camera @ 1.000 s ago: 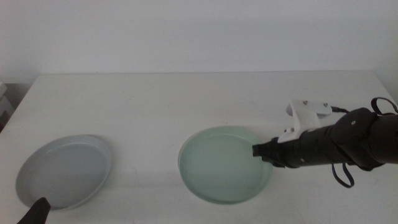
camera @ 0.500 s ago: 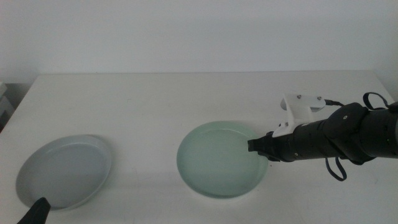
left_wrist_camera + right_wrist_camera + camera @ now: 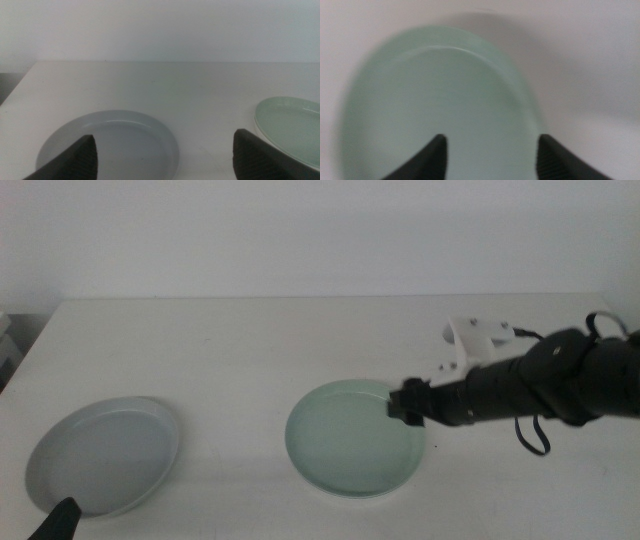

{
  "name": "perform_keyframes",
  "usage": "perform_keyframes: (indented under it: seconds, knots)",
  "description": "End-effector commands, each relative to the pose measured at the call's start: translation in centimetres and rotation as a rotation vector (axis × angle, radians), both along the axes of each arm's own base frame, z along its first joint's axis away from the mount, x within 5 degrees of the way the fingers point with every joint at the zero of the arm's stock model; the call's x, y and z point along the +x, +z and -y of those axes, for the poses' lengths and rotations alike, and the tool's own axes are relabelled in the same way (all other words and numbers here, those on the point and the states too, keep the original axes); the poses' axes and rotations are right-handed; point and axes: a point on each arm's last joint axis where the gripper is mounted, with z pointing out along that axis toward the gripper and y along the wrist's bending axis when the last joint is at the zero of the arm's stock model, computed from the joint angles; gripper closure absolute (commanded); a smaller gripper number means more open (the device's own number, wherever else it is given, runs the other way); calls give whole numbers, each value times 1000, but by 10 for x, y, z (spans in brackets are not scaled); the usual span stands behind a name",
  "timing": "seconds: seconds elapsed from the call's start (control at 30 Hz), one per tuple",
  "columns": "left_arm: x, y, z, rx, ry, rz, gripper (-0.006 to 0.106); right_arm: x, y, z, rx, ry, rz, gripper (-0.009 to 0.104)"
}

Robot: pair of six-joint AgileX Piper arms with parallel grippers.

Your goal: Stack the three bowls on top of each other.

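At the far left of the white tabletop (image 3: 300,340) lies the grey-blue bowl (image 3: 105,453), flat and empty, with the left hand (image 3: 165,155) waiting just at its near edge, its two dark jaws spread wide to either side of the bowl in the left wrist view. Toward the middle-right sits the pale green bowl (image 3: 356,437), well apart from the grey-blue one. No separate white bowl shows in any view; whether it lies under the green one cannot be told. From the right comes the right hand (image 3: 408,401), low over the green bowl's far right rim; in the right wrist view its jaws are spread with the bowl's rim and floor showing between them, gripping nothing. The step in hand looks like letting go of the green bowl. To do that well, one jaw should likely go inside the low rim and the other outside, seated deep before the jaws press together, since the rim is shallow and smooth and a thin pinch could slip or tip the bowl as it lifts.
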Motion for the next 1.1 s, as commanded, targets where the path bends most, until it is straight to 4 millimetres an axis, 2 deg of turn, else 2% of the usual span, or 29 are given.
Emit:
perform_keyframes:
  seconds: [0.0,0.17,0.37,0.47,0.57,0.8,0.9,1.07]
  knots:
    - [-1,9,-2,-29,17,88,9,0,48,-3,82,51,91,38]
    - [-1,9,-2,-29,17,88,9,-21,107,-1,126,157,228,34]
    - [-1,9,-2,-29,17,88,9,-74,177,19,95,274,457,38]
    - [-1,9,-2,-29,17,88,9,-100,199,31,51,310,527,41]
    - [-1,9,-2,-29,17,88,9,-127,208,46,17,286,567,44]
    - [-1,9,-2,-29,17,88,9,-175,211,77,-22,194,627,45]
    - [-1,9,-2,-29,17,88,9,-183,212,81,-32,183,636,45]
    - [-1,9,-2,-29,17,88,9,-184,213,82,-34,180,652,45]
